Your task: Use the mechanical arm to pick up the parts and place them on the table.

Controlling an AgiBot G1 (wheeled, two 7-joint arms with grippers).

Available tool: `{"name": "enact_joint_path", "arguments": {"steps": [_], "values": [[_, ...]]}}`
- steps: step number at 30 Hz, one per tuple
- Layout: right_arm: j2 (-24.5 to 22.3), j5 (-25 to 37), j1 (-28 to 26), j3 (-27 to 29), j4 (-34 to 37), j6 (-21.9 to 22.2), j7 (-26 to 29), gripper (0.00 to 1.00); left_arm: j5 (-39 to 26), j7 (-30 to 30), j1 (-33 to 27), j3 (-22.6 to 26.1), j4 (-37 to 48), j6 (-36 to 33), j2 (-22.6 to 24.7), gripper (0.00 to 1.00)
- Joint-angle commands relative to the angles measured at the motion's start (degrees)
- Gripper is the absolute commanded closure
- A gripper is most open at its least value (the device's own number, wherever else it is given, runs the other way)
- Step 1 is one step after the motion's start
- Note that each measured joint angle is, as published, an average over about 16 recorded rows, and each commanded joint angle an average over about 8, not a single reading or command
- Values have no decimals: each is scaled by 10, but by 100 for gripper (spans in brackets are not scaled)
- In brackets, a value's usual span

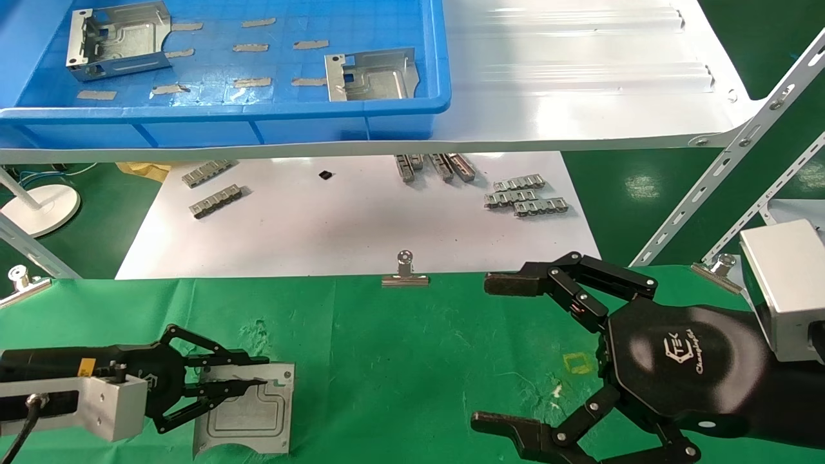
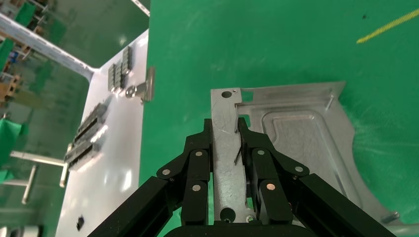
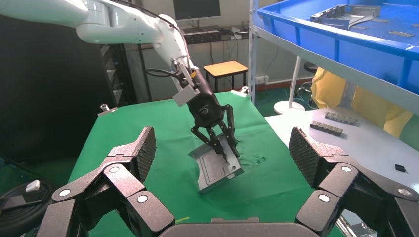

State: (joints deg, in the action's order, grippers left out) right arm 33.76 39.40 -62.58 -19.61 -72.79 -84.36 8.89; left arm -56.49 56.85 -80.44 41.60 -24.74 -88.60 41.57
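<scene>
My left gripper (image 1: 258, 381) is shut on the bent-up side wall of a silvery part (image 1: 248, 415) at the near left of the green table (image 1: 399, 361). The left wrist view shows its fingers (image 2: 197, 158) clamping that wall of the part (image 2: 296, 133). In the right wrist view the left gripper (image 3: 220, 143) holds the part (image 3: 212, 173) tilted, with its lower edge down at the cloth. My right gripper (image 1: 491, 353) is wide open and empty over the near right of the table. Two more parts (image 1: 119, 42) (image 1: 370, 74) lie in the blue bin (image 1: 258, 109).
The bin stands on a glossy white shelf (image 1: 580, 84) above the far side. Below it a white board (image 1: 361, 225) holds grey ridged strips (image 1: 525, 196). Binder clips (image 1: 404, 272) pin the cloth's far edge. Slanted metal struts (image 1: 728, 167) stand at the right.
</scene>
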Motion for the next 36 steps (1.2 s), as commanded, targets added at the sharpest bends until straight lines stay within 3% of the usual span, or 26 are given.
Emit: {"name": "enact_joint_path", "arguments": {"steps": [1,7,9,16,23,36], "values": [[0,0,0,0,0,0,0,0,-5,39,0,3,26,-8,9,93],[0,0,0,0,0,0,0,0,-21,66,-23,11,98,13,26,18],[0,0,0,0,0,0,0,0,-25,76,-30,12,117,24,33,0],[0,0,0,0,0,0,0,0,-23,117,-40,7,160,50,53,0],[0,0,0,0,0,0,0,0,-8,110,-45,1,176,-2,56,0],[0,0,0,0,0,0,0,0,74,-132,-13,-15,150,-33,38,0]]}}
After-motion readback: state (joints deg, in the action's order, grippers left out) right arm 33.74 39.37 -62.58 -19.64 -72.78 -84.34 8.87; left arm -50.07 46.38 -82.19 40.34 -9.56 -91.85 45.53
